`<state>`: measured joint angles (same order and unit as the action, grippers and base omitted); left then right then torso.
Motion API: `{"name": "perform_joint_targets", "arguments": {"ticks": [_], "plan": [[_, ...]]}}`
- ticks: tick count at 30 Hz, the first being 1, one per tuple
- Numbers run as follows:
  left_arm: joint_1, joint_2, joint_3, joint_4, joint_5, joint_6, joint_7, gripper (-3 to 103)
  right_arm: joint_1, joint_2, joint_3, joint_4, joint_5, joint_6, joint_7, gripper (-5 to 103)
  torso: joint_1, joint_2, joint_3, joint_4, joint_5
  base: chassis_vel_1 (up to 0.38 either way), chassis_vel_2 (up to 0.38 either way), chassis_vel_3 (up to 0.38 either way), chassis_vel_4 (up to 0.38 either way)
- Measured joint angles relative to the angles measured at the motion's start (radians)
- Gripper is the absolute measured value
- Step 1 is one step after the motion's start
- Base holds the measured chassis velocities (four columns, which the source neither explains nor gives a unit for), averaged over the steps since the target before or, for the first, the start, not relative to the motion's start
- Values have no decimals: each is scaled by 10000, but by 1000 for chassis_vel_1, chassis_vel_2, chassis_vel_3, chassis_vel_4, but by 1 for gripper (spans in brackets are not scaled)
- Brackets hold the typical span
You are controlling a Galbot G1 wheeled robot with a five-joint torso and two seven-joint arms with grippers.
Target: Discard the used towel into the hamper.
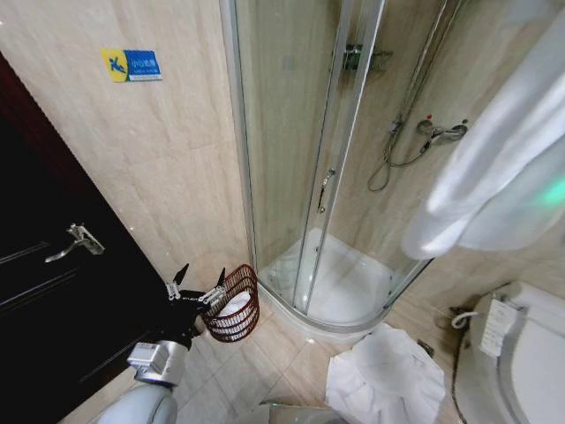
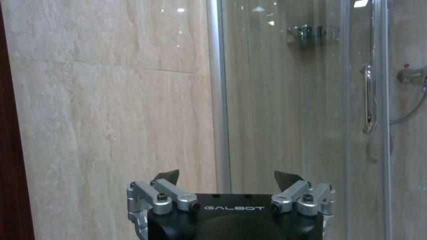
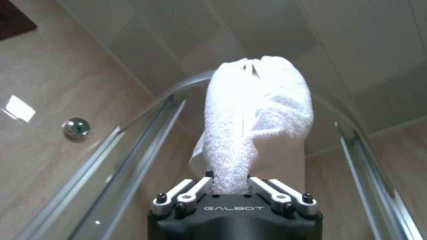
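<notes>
The small dark red-brown openwork wire hamper (image 1: 234, 305) stands on the tiled floor by the curved glass shower enclosure (image 1: 300, 168), and some white cloth already lies inside it. The white terry towel (image 3: 257, 120) being carried is not in yet: it is held high, well apart from the hamper, so carrying it over and dropping it seem to be what remains. More white cloth (image 1: 386, 375) lies crumpled on the floor near the white toilet (image 1: 521, 353); whether it belongs to the task cannot be told.

The right gripper (image 3: 230, 189) has its fingers closed tight on the towel's gathered lower end, and the cloth rises straight out beyond the fingertips toward the ceiling.

The left gripper (image 1: 197, 283) is held level with its fingers spread wide and nothing between them, pointing at the wall and shower glass, the hamper lower down on the floor.
</notes>
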<state>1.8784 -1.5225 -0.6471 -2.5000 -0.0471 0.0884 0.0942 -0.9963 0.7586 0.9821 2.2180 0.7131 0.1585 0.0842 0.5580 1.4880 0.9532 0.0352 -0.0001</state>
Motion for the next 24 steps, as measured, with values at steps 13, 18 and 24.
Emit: {"name": "perform_joint_targets", "arguments": {"ticks": [13, 18, 24], "plan": [[0, 1, 0, 0, 0, 0, 0, 93, -2121, 2434, -68, 899, -1543, 1037, -285, 11, 0, 0, 0, -1, 3, 0, 0, 0, 0], [0, 0, 0, 0, 0, 0, 0, 93, -2803, 3263, -117, 748, -2429, 1655, -651, 11, 0, 0, 0, -1, 3, 0, 0, 0, 0], [0, 1, 0, 0, 0, 0, 0, 93, -3483, 4031, -226, 650, -3174, 2376, -1069, 11, 0, 0, 0, -1, -1, 0, 0, 0, 0]]}}
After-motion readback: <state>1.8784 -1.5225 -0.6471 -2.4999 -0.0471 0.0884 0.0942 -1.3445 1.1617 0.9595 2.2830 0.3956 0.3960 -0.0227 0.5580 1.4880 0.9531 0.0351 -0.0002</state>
